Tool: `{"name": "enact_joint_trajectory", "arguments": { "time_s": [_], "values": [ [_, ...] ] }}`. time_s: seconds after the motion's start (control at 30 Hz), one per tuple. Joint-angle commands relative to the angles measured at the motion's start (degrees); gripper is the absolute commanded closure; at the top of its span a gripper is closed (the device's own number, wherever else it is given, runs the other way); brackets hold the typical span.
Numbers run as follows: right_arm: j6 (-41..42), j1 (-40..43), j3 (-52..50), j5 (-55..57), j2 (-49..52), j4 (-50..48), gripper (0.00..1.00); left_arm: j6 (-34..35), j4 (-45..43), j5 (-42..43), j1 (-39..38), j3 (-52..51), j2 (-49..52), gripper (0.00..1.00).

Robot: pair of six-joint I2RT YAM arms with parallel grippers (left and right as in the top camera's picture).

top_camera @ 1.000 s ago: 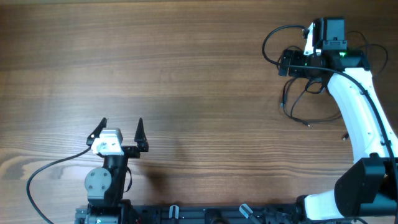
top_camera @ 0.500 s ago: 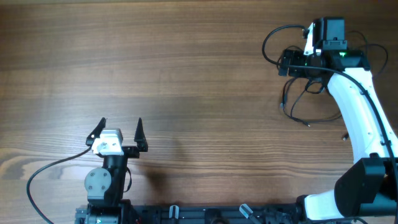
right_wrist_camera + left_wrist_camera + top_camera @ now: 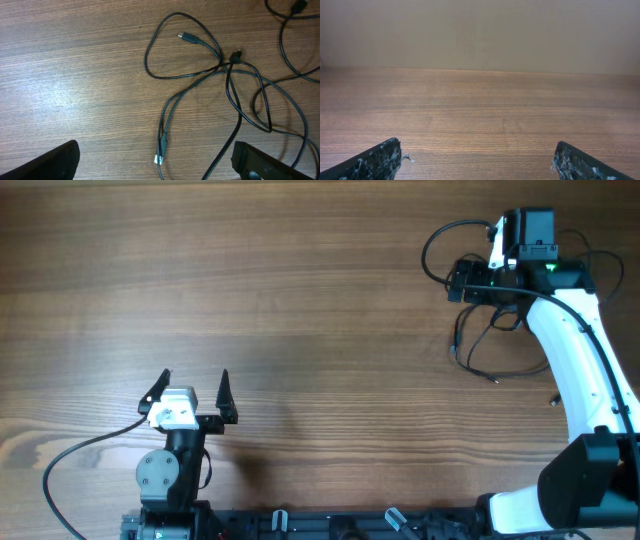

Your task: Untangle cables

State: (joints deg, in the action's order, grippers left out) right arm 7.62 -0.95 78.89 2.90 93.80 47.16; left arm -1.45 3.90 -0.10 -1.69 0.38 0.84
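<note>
Your left gripper (image 3: 195,378) sits at the near left part of the wooden table (image 3: 300,290), its two fingers spread wide with only wood grain between them. Its own wrist camera gives you just the two dark fingertips (image 3: 375,162) at the lower corners and the tabletop running back to a plain pale backdrop (image 3: 480,30). Your right gripper (image 3: 156,146) is out over the far right part of the table, directly above the cables (image 3: 221,62) — its jaws are spread wide too and grip nothing. The cables lie flat on the wood beneath it as thin black cords in loose, overlapping loops. In the right wrist view one loop curls round at upper centre and ends in a small flat plug (image 3: 185,36) lying inside that loop. Just right of it several strands cross at one spot, where a second small plug (image 3: 236,54) rests. From that crossing a doubled strand runs down and left to a longer connector (image 3: 161,147) with a pale tip, lying between the gripper's two fingers and touching neither. More loops spread to the right, passing close by the right-hand finger — whether any strand touches it you cannot tell. From overhead the right arm (image 3: 570,350) covers part of the bundle, and a loose curve of cord trails out from under it toward the near edge.
</note>
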Motion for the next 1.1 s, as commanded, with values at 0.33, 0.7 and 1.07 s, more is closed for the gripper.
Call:
{"name": "enact_joint_trajectory", "arguments": {
  "time_s": [0.33, 0.7, 1.07],
  "values": [
    [-0.13, 0.22, 0.28, 0.98, 1.27, -0.20, 0.00, -1.11, 0.46, 0.46, 0.48, -0.07, -0.66, 0.00],
    [-0.09, 0.22, 0.28, 0.98, -8.02, -0.15, 0.00, -1.11, 0.44, 0.44, 0.48, -0.07, -0.57, 0.00],
    [-0.11, 0.22, 0.26, 0.98, -21.51, -0.15, 0.00, -1.11, 0.44, 0.44, 0.48, -0.07, -0.50, 0.00]
  ]
}}
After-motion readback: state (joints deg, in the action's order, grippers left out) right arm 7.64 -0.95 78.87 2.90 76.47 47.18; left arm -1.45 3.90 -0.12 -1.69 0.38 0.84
